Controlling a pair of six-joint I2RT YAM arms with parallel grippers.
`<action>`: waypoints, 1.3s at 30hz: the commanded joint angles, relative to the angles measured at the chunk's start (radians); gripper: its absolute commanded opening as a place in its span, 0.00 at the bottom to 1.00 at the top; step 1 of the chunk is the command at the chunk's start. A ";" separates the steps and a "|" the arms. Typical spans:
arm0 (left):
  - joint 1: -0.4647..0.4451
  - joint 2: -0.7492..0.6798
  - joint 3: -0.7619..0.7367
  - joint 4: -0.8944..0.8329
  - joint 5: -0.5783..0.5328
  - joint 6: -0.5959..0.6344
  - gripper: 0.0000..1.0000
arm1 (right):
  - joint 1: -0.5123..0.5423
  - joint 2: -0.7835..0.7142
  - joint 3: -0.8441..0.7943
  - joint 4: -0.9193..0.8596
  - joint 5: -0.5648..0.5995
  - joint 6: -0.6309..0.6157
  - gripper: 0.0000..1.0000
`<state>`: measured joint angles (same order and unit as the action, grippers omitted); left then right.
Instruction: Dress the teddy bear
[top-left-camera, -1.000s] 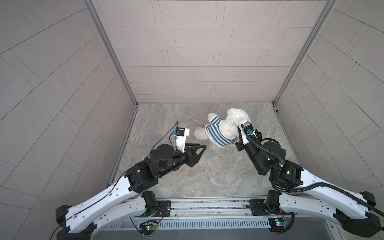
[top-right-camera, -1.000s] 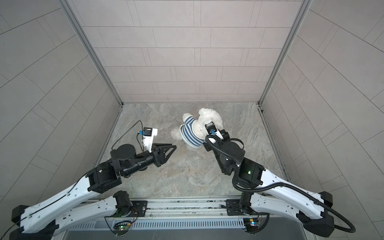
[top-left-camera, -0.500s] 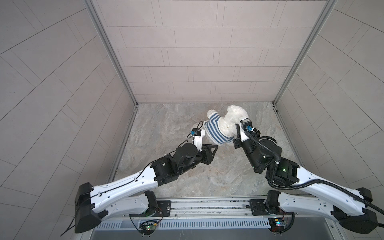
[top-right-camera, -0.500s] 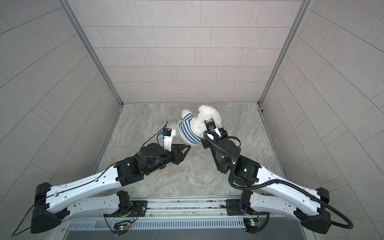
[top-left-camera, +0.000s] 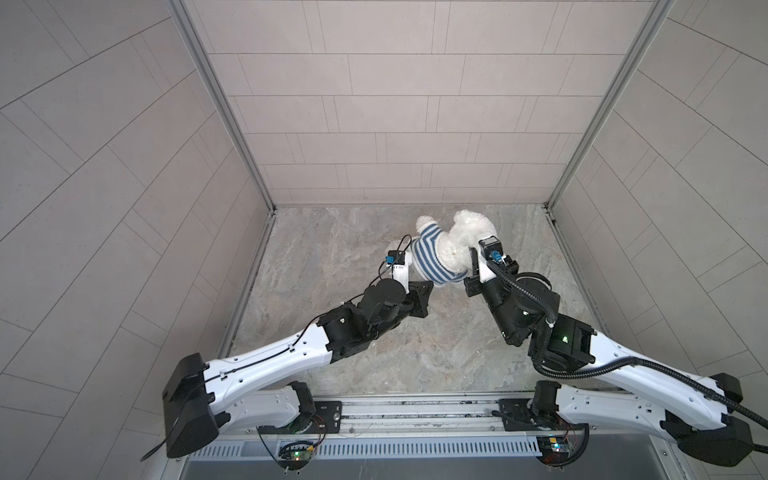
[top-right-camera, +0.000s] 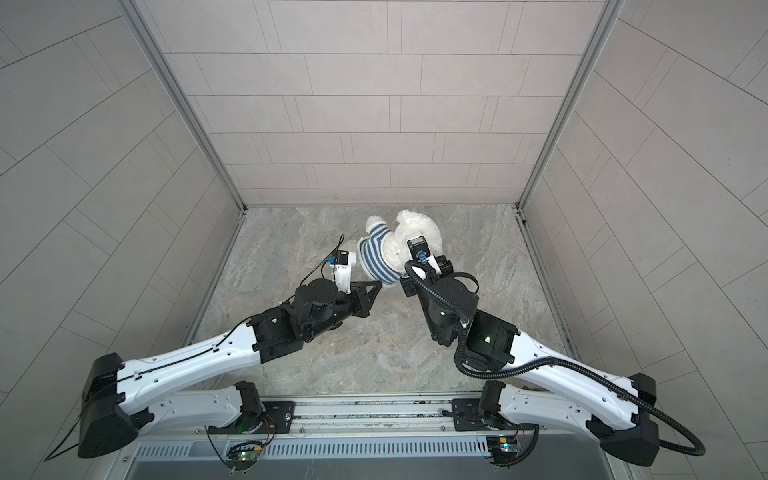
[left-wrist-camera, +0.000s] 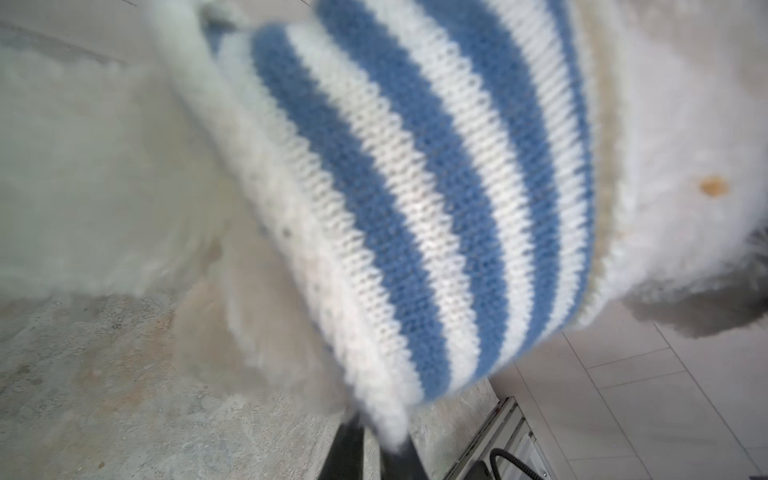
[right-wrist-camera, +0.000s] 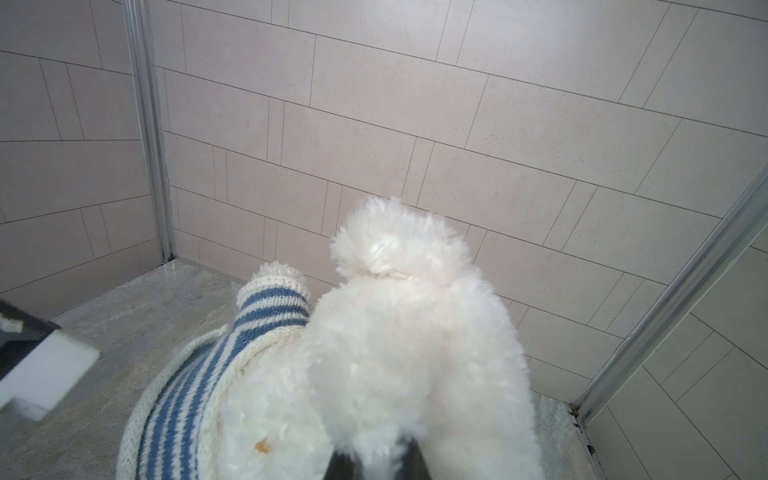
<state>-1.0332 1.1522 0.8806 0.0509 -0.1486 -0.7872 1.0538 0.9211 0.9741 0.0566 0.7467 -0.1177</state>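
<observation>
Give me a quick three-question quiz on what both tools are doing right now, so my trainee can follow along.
1. True or false: the striped sweater lies apart from the teddy bear.
2. What does the left tool pinch? A) the bear's ear B) the sweater's hem C) nothing
3. Fill in: the right tool is shut on the bear's white ____.
Key: 1 false, the bear is wearing it; 2 B; 3 fur.
</observation>
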 joint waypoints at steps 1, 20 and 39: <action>0.011 -0.007 -0.011 0.033 0.010 -0.010 0.03 | 0.005 -0.037 0.004 0.055 0.023 0.011 0.00; 0.119 -0.154 -0.164 -0.045 0.045 0.054 0.00 | 0.005 -0.080 -0.020 0.045 0.034 -0.002 0.00; 0.097 -0.112 -0.219 0.107 0.241 0.153 0.10 | 0.005 -0.068 -0.030 0.067 0.036 -0.007 0.00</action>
<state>-0.9363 1.0592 0.6941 0.2020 0.0929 -0.6571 1.0618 0.8753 0.9249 0.0322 0.7269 -0.1234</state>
